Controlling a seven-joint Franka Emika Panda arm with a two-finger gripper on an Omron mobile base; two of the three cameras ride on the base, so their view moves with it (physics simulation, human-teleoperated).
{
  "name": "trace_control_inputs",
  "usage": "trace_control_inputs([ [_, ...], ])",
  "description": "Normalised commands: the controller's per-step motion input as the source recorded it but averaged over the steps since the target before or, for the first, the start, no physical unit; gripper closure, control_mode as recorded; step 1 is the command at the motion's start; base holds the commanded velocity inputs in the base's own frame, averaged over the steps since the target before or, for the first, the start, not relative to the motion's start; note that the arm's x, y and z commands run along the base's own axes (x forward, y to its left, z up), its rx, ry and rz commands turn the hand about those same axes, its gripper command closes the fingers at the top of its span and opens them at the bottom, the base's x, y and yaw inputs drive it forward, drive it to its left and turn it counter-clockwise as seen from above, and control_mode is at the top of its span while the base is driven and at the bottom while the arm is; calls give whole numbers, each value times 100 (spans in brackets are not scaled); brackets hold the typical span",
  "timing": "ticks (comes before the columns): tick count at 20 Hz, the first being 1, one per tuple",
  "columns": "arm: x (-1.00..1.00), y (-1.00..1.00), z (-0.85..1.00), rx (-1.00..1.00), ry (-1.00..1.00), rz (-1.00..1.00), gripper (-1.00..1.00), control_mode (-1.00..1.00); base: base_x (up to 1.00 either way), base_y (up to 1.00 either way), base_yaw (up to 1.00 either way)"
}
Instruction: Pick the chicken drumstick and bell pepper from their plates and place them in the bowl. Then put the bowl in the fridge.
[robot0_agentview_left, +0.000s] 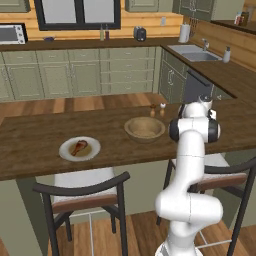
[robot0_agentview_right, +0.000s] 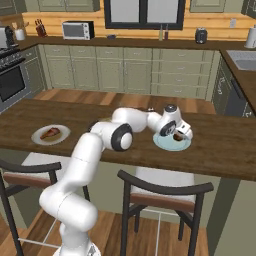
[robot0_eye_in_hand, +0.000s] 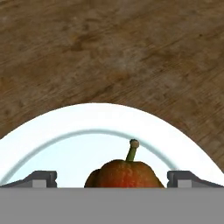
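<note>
- The hand (robot0_eye_in_hand: 112, 183) is spread wide, one dark fingertip (robot0_eye_in_hand: 41, 178) at each side of the bell pepper (robot0_eye_in_hand: 124, 174), with clear gaps between pepper and tips.
- Nothing is pinched; the pepper sits free on its plate (robot0_eye_in_hand: 65, 144), green stem pointing up and away from the camera on the hand.
- That plate is the pale bluish-white one, a raised ring running inside its rim, and it lies flat on the dark wooden bench (robot0_eye_in_hand: 109, 52).
- From the right base view, the hand (robot0_agentview_right: 179, 136) is down low over the same plate (robot0_agentview_right: 165, 145), the white arm reaching across the bench (robot0_agentview_right: 220, 145) from the lower left.
- Whether the fingertips touch the plate, I cannot tell.
- Over in the left base view, the tan wooden bowl (robot0_agentview_left: 144, 128) stands on the bench (robot0_agentview_left: 30, 140), just left of the arm's upper joint, with nothing visible inside.
- Two small shakers (robot0_agentview_left: 157, 109) stand just behind the bowl.
- Further left, well apart from the bowl, the chicken drumstick (robot0_agentview_left: 78, 147) lies on the plain white plate (robot0_agentview_left: 92, 152).
- The right base view has that drumstick (robot0_agentview_right: 50, 133) too, on its plate (robot0_agentview_right: 39, 139) at the bench's left end.
- Two dark chairs (robot0_agentview_left: 82, 192) are tucked under the near edge.
</note>
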Motion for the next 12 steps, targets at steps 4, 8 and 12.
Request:
trace_control_inputs([
  [4, -2, -1, -23, 0, 8, 0, 100, -100, 0, 0, 0],
  [8, -31, 10, -12, 0, 6, 0, 100, -100, 0, 0, 0],
  [12, -61, 30, 12, 1, 0, 0, 100, -100, 0, 0, 0],
])
